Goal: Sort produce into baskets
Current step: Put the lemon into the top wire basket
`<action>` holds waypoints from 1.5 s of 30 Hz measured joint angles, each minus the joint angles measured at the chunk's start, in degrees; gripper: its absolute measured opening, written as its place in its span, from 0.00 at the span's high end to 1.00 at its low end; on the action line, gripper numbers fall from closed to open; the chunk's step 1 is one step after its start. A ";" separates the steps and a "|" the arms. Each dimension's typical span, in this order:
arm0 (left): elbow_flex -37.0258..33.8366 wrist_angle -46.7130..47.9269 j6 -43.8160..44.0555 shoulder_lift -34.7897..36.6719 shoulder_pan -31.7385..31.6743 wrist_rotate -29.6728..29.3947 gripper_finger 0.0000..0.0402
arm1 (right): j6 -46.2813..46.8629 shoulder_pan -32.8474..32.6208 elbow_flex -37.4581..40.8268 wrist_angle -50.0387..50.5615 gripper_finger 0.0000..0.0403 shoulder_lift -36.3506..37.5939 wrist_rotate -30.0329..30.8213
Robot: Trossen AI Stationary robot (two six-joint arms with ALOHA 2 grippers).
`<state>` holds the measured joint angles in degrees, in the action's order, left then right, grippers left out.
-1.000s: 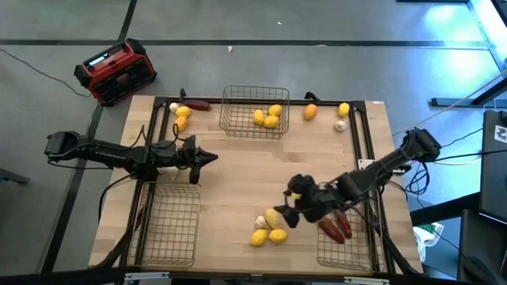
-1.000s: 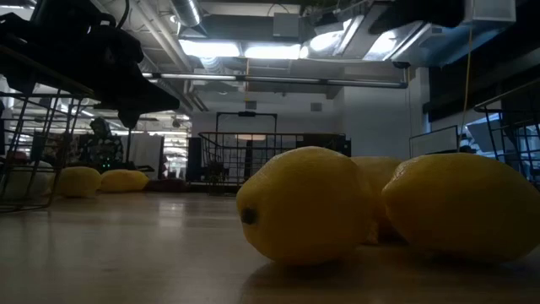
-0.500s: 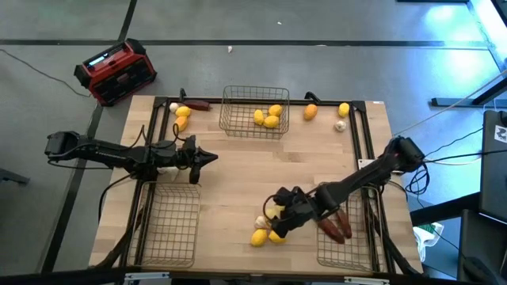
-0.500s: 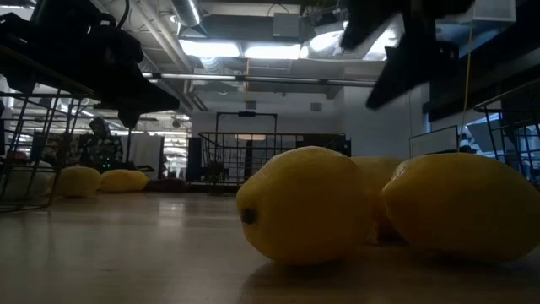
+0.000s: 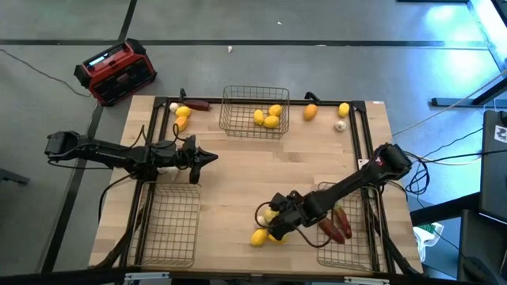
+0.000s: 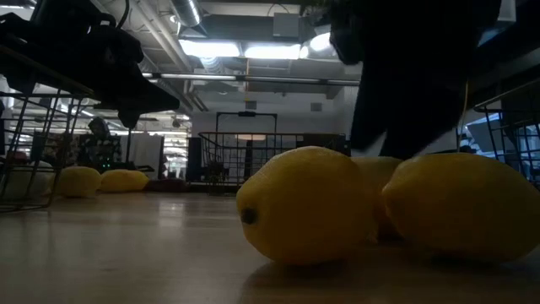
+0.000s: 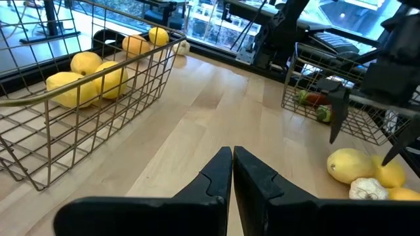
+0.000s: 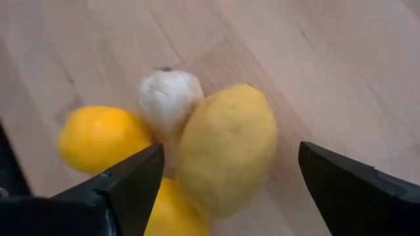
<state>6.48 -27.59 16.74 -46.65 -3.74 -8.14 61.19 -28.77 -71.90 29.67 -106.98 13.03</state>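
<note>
Near the table's front edge lie three lemons (image 5: 265,231) and a white garlic bulb (image 8: 169,98), bunched together on the wood. My right gripper (image 5: 271,218) hangs open just above them. Its fingers stand on either side of the pale yellow lemon (image 8: 226,147) and touch nothing. In the low view that gripper (image 6: 405,84) looms dark behind the lemons (image 6: 308,203). Three wire baskets are in view: the far one (image 5: 253,111) holds lemons, the near right one (image 5: 344,229) holds red chilies (image 5: 337,226), and the near left one (image 5: 170,226) has bare mesh. My left gripper (image 5: 210,158) waits shut over the table's left side.
More produce lies at the far edge: lemons, a garlic bulb and a chili at the far left (image 5: 182,113); an orange fruit (image 5: 310,112), a lemon (image 5: 344,109) and a garlic bulb (image 5: 341,125) at the far right. A red-and-black box (image 5: 116,71) sits on the floor beyond.
My right gripper has come down and moved toward the table's near left, onto the bunch of lemons. It has tipped more steeply downward. Its fingers have stayed open. The produce has not moved.
</note>
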 joint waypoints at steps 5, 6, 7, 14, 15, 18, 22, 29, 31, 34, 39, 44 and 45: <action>0.00 0.00 0.01 0.00 -0.01 0.00 0.97 | 0.01 0.35 0.00 0.40 0.13 -2.05 0.22; 0.00 0.02 0.01 0.00 -0.01 0.00 0.97 | 0.00 0.41 0.00 0.51 0.13 -2.32 0.44; 0.00 0.02 -0.01 0.00 -0.01 0.00 0.97 | 0.01 0.49 0.00 0.47 0.13 -2.60 0.94; 0.00 0.02 -0.01 0.00 0.00 0.00 0.97 | 0.13 1.18 0.00 4.52 0.15 -2.80 3.66; 0.00 0.03 -0.01 0.00 -0.01 -0.01 0.97 | 0.11 1.18 0.00 5.08 0.17 -2.80 4.03; 0.00 0.07 -0.01 0.00 0.00 0.00 0.97 | -0.03 1.18 0.00 6.26 0.26 -2.80 4.42; 0.00 0.07 -0.01 0.00 -0.01 0.00 0.97 | -0.16 1.16 0.00 8.12 0.38 -2.80 6.05; 0.00 0.07 -0.01 0.00 0.01 0.00 0.97 | -0.17 1.51 1.38 7.80 0.43 -2.58 7.90; 0.00 0.07 -0.01 0.00 -0.01 0.00 0.97 | -0.34 1.59 1.42 7.85 0.42 -2.58 8.02; 0.00 0.07 -0.01 0.00 -0.01 0.00 0.97 | -1.62 1.96 0.82 8.62 0.42 -2.34 7.57; 0.00 0.04 -0.19 0.00 -0.01 0.00 0.97 | -5.62 3.27 -3.07 12.97 0.43 -1.54 9.55; 0.00 0.09 -0.10 0.00 0.01 0.00 0.97 | -11.15 5.86 -9.21 21.42 0.42 -1.61 12.64; 0.00 0.07 -0.08 0.00 -0.01 0.00 0.97 | -12.22 6.52 -10.53 22.63 0.42 -1.60 13.27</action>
<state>6.48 -27.52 16.66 -46.65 -3.75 -8.14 48.96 -22.25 -82.43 52.30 -108.57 26.30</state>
